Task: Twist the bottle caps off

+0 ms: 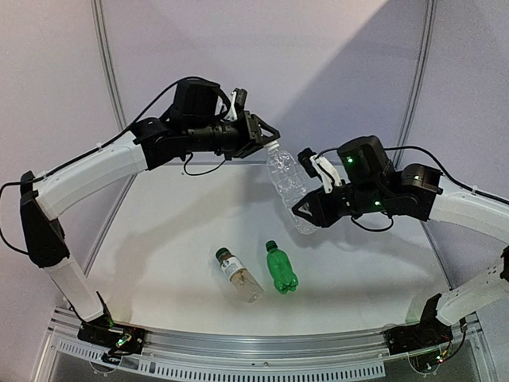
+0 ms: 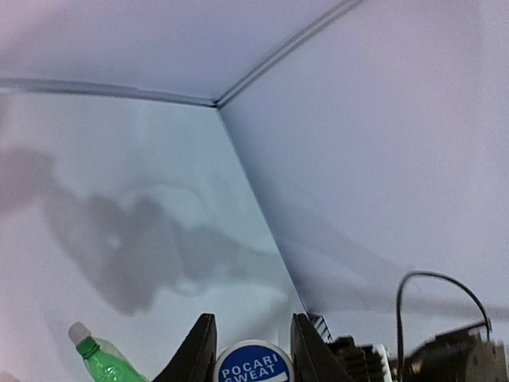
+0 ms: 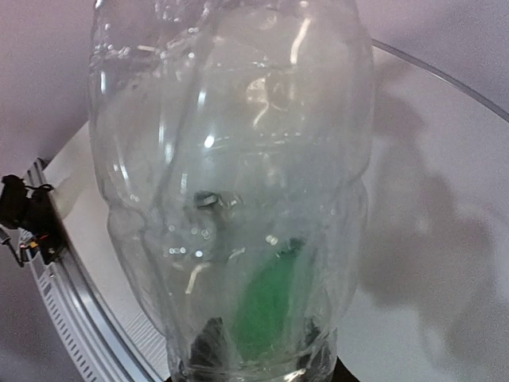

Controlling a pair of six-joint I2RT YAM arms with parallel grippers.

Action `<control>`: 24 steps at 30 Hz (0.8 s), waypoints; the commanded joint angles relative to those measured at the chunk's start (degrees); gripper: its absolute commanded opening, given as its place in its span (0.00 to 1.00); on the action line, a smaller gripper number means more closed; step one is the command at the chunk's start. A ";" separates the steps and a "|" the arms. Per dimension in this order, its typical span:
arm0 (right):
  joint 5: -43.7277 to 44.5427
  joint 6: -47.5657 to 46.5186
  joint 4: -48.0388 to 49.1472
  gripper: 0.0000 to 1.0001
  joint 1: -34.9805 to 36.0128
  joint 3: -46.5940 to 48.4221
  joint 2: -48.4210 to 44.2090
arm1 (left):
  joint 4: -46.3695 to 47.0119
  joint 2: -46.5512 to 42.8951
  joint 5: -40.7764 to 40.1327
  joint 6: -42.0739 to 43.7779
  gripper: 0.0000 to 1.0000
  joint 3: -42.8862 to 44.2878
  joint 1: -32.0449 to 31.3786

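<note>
Cap (image 2: 253, 364) sits pinched in my left gripper (image 1: 268, 143), the clear ribbed bottle (image 1: 288, 183) slanting down from it toward my right gripper (image 1: 308, 213), clamped round its base.

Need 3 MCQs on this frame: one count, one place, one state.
1. Bottles lying on the table: A one, B two, C three.
2. The ribbed bottle is: A held in the air between the arms, B standing on the table, C lying at the table's edge.
3. The left gripper has its jaws: A wide open, B shut on nothing, C shut on the ribbed bottle's cap.

Key:
1 B: the green bottle and the labelled bottle lie flat.
2 A: the right gripper holds its base above the table.
3 C: the left wrist view shows the cap between the jaws.
</note>
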 commanded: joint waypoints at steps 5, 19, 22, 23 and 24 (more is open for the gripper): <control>20.45 4.04 -4.17 0.00 3.41 6.13 5.15 | -12.82 3.05 -7.62 -11.75 0.11 2.25 -0.64; 5.83 0.71 5.05 0.00 3.40 -4.11 -3.81 | 1.84 -9.44 0.92 2.61 0.99 -10.13 3.31; 0.77 -0.05 6.42 0.00 3.40 -6.08 -5.50 | 10.54 -14.52 9.73 6.07 0.99 -16.83 5.66; -2.41 -0.37 6.98 0.00 3.38 -6.64 -6.13 | 12.58 -15.66 12.62 6.98 0.99 -18.10 6.17; -4.91 -0.55 7.62 0.00 3.39 -7.35 -6.54 | 13.98 -16.50 15.07 7.88 0.99 -18.90 6.55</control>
